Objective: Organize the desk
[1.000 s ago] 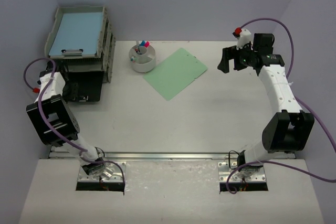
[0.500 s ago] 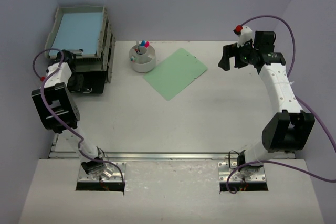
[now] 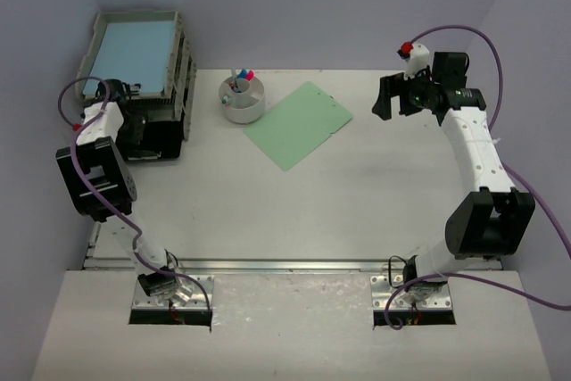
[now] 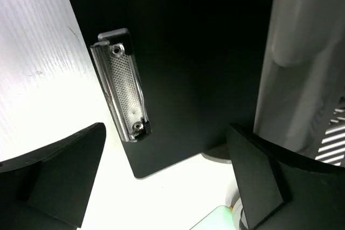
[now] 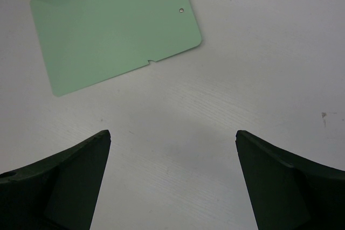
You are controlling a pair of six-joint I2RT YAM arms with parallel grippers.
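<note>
At ten o'clock on the flat white bench (image 3: 268, 211), my left hand (image 4: 165, 126) hangs spread over the flat black clipboard (image 4: 188, 52). I'd lift straight away, without nudging it.

overall light: bright and even, coming from above. The desk (image 3: 357, 211) reads nearly flat white.
shadows: soft and faint, the darkest patch is next to the trays (image 3: 184, 69).
left wrist view: rough one. The black board (image 4: 205, 52) is a featureless dark blob, the desk corner is blown out to pure white, and there's glare on the clear clip (image 4: 125, 92).
right wrist view: crisp, the desk grain shows and the green sheet (image 5: 116, 30) is sharp.
out of focus: my fingers (image 5: 54, 187), dark and a bit soft at the bottom edge.
</note>
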